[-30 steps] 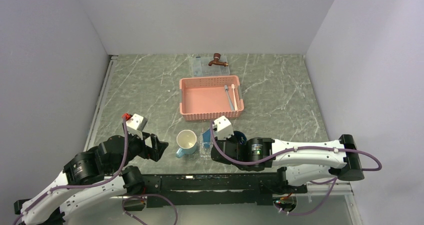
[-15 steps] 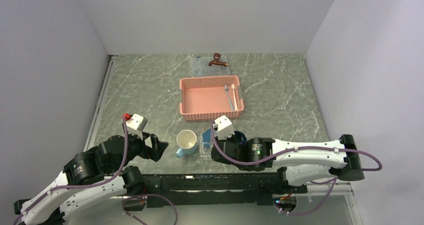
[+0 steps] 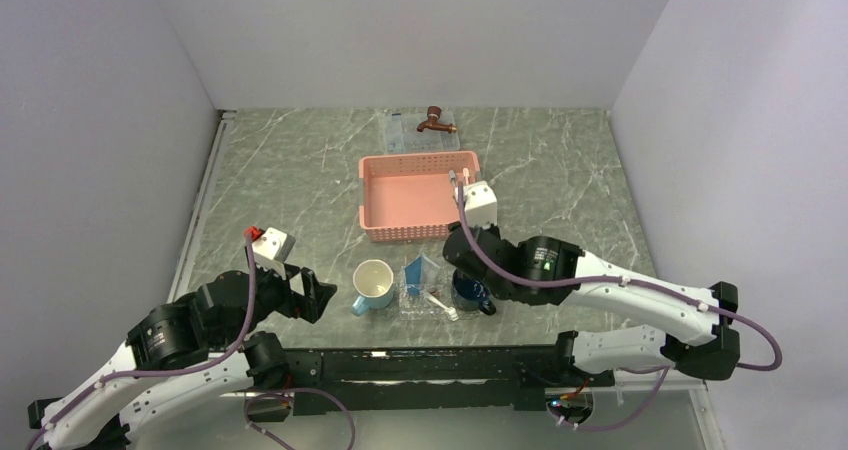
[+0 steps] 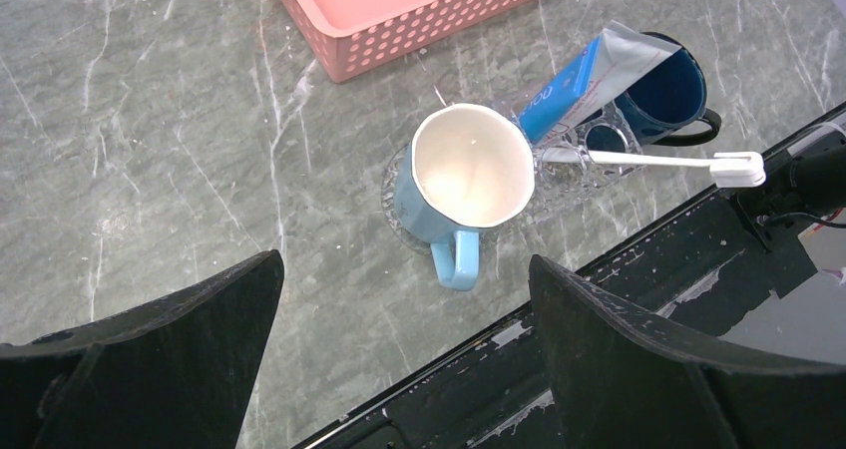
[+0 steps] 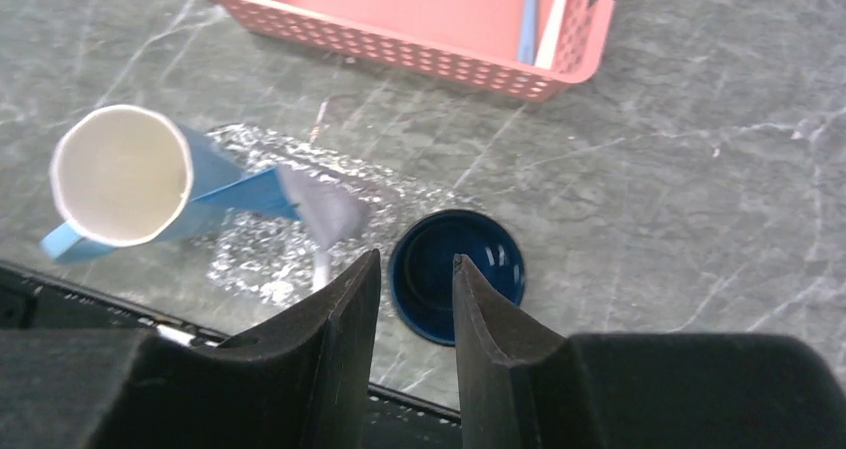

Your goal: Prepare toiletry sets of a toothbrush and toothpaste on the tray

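Note:
The small clear tray (image 3: 415,302) lies at the table's near edge between a light-blue mug (image 3: 372,283) and a dark blue mug (image 3: 470,292). A light-blue toothpaste tube (image 3: 412,269) lies in it, leaning on the far rim. A white toothbrush (image 3: 438,301) lies across the tray. The left wrist view shows the tray (image 4: 559,175), the toothpaste (image 4: 574,80) and the toothbrush (image 4: 648,158). My right gripper (image 3: 455,250) hangs above the dark mug (image 5: 454,269), jaws slightly apart and empty (image 5: 414,264). My left gripper (image 3: 312,296) is wide open and empty, left of the light-blue mug (image 4: 469,170).
A pink lattice basket (image 3: 375,195) stands behind the tray and holds a white toothbrush (image 5: 554,10) and a blue stick (image 5: 529,10) at its right end. A larger clear tray (image 3: 400,135) with a brown tap (image 3: 435,120) sits at the back. The black rail runs along the near edge.
My right arm has lifted off the small tray and swung back and to the right. The toothbrush now lies in the tray beside the toothpaste. The left arm has not moved.

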